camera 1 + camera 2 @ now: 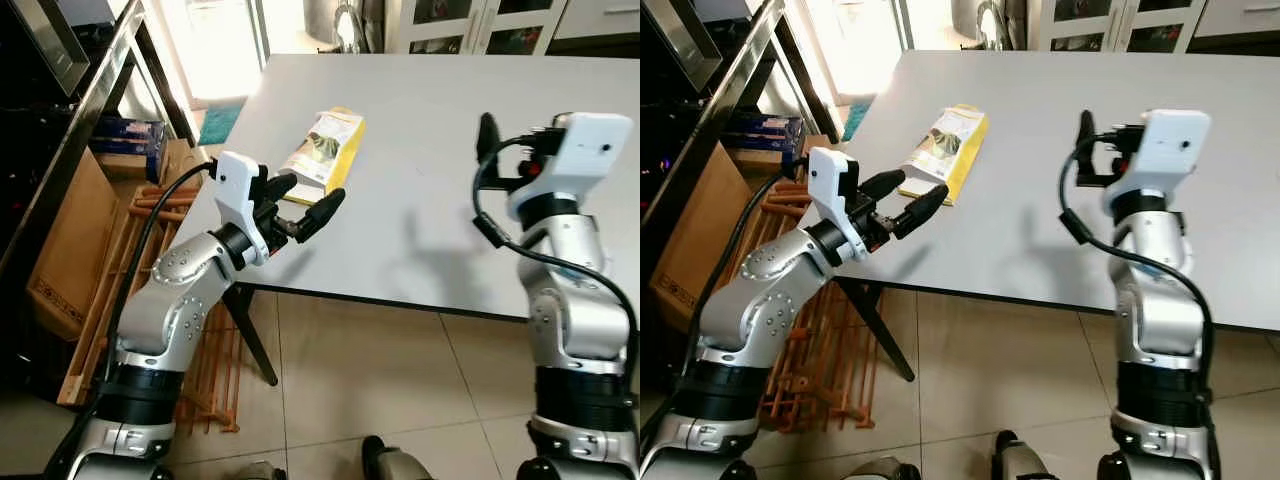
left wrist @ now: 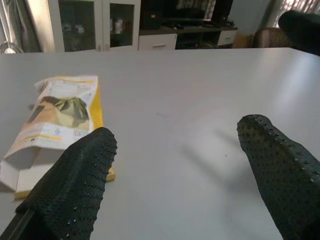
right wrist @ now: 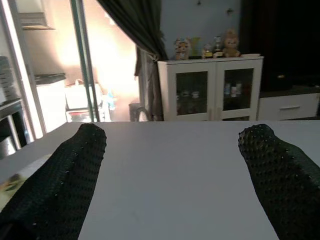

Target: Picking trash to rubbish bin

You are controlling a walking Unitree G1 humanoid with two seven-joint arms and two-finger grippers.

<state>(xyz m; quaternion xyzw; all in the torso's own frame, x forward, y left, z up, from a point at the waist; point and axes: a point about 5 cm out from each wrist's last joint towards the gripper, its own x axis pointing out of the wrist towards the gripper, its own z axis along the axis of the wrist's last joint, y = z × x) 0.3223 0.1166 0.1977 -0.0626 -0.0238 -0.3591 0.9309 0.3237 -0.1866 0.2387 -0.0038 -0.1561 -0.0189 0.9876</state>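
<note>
Nearest, low in the head views: tiled floor point(image 1: 400, 380) and both silver arms raised over the near edge of a pale grey table point(image 1: 480, 130).

Printed writing on the open yellow-and-white carton point(image 1: 325, 150): too small and blurred to read; no brand legible. Small dark lines of print and a picture in greens and browns on its white face, seen closer from the left wrist point(image 2: 57, 117).

Lies flat on the table near its left edge, long axis running from the near edge toward the far side and leaning slightly right. Opened, torn white flap end turned toward the robot, yellow end away. White front panel, yellow border along the right side and far end, crumpled at the near flap.

Left gripper point(image 1: 305, 208) just short of the carton's near end, above the table's left near corner, fingers spread apart, holding nothing; one textured black fingertip point(image 2: 80, 175) well higher than the carton's flap, not touching it.

Right gripper point(image 3: 170, 170) over the table well to the carton's right, fingers apart, holding nothing.

Beside the table on the left: wooden slatted rack point(image 1: 150, 250), cardboard box point(image 1: 75, 240), dark metal shelf frame point(image 1: 100, 90). Beyond the table: white glass-door cabinet point(image 3: 210, 90).
</note>
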